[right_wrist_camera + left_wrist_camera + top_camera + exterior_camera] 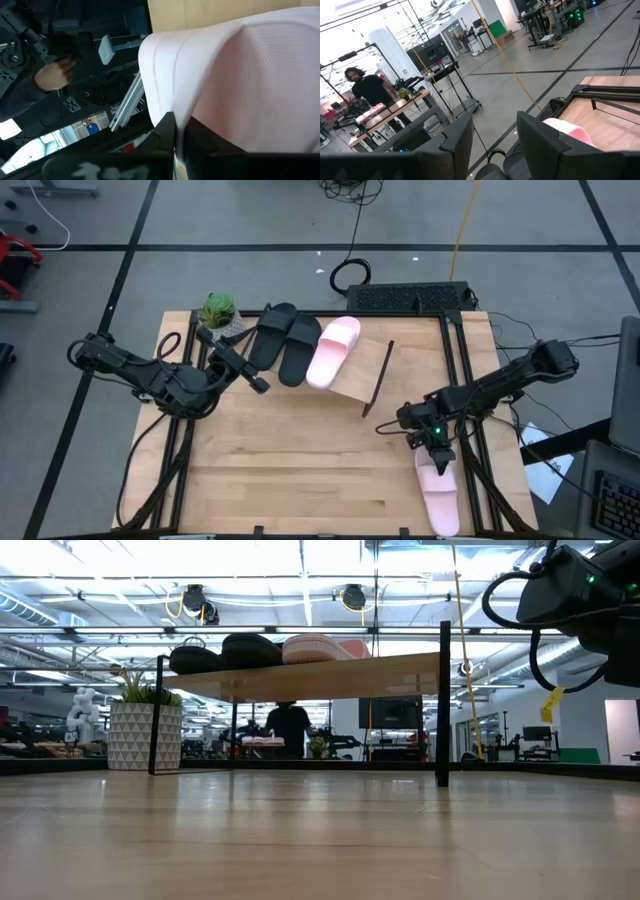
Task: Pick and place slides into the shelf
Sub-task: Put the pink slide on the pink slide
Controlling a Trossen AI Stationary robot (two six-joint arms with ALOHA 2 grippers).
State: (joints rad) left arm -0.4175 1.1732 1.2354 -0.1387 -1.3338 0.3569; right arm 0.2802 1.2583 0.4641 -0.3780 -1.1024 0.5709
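Observation:
The shelf point(358, 370) stands at the table's far middle, and its plank also shows in the low view point(330, 675). On it rest two black slides point(285, 340) point(222, 652) and one pink slide point(332, 350) point(315, 646). My left gripper point(257, 384) hovers open at the shelf's left end, beside the black slides. My right gripper point(437, 446) is near the table's right near corner, shut on the second pink slide point(438, 492). My right gripper pinches the pink slide's broad strap at its edge point(172, 102) between both fingers, coming in at a low slant from the slide's far end. The slide stretches from the fingers toward the table's near edge. I cannot tell whether it is lifted or lies on the table.
A potted plant point(218, 310) point(145, 730) stands at the shelf's left, close to my left arm. A keyboard-like black unit point(410, 297) sits beyond the far edge. A person's hand point(50, 75) shows past the table's edge. Bare wood point(300, 460) spans the table's middle.

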